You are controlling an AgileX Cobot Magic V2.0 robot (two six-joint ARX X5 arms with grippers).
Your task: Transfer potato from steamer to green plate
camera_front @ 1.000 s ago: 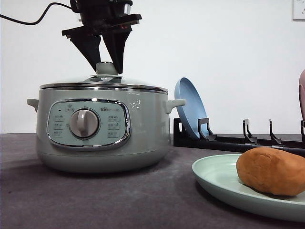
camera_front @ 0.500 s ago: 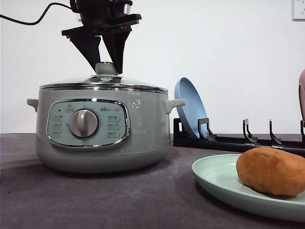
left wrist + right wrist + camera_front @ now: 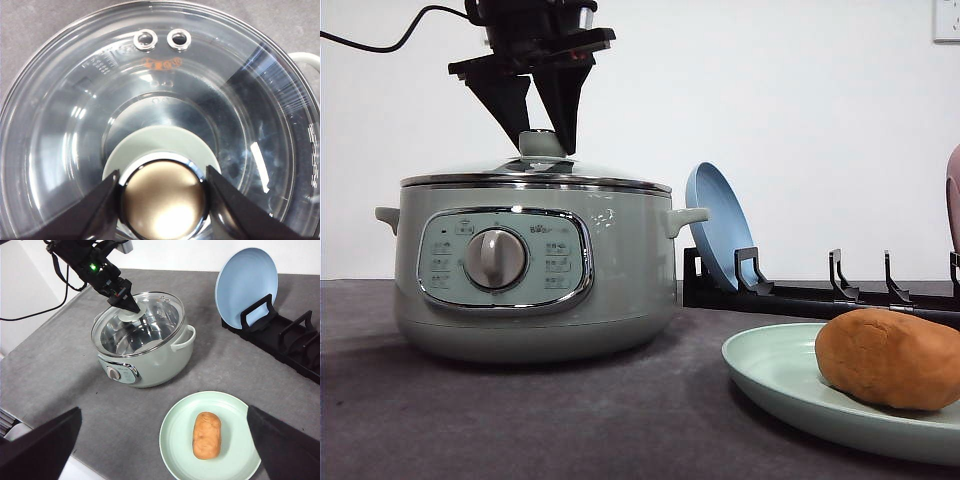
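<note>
The potato (image 3: 890,357) (image 3: 206,435), orange-brown and oval, lies on the green plate (image 3: 770,375) (image 3: 177,440) at the near right. The sage-green steamer (image 3: 620,270) (image 3: 160,365) stands to the left with its glass lid (image 3: 75,125) (image 3: 160,315) seated on the rim. My left gripper (image 3: 544,140) (image 3: 162,190) (image 3: 127,305) comes down from above, its fingers (image 3: 100,210) pressed against both sides of the lid knob (image 3: 164,200) (image 3: 542,143). High above the table, my right gripper (image 3: 164,409) is open and holds nothing. Through the lid the pot looks bare inside.
A blue plate (image 3: 718,235) (image 3: 246,282) stands upright in a black dish rack (image 3: 820,295) (image 3: 290,345) behind the green plate. The rack's far-right slot holds a pink plate. A black cable (image 3: 380,40) trails off to the left. The grey table's edge (image 3: 30,405) runs near the steamer's left side.
The steamer, its lid and my left gripper have shifted a hair to the left. The potato and plate have not moved.
</note>
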